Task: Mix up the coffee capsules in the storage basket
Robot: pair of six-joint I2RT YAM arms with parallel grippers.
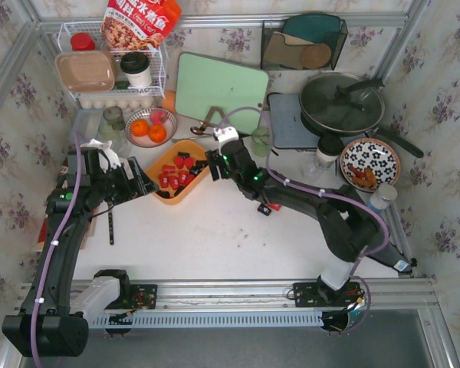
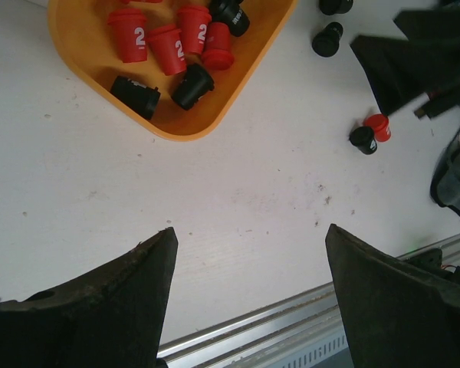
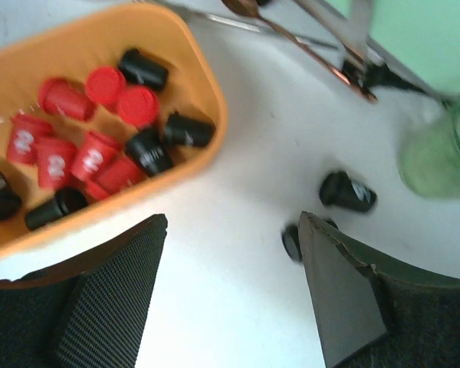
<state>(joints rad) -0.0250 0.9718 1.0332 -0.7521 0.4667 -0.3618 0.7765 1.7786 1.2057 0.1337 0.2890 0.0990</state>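
The orange-yellow storage basket sits left of the table's middle and holds several red and black coffee capsules. My left gripper is open and empty just left of the basket. In its wrist view it hangs over bare table, with the basket beyond. My right gripper is open and empty at the basket's right edge. In its wrist view it is beside the basket rim. Loose capsules lie outside: a black one, another by the right finger, and a red and black pair.
A green cutting board, a spoon and a green glass lie behind the basket. A plate of oranges and a white wire rack stand at back left. A lidded pan and a patterned bowl are at the right.
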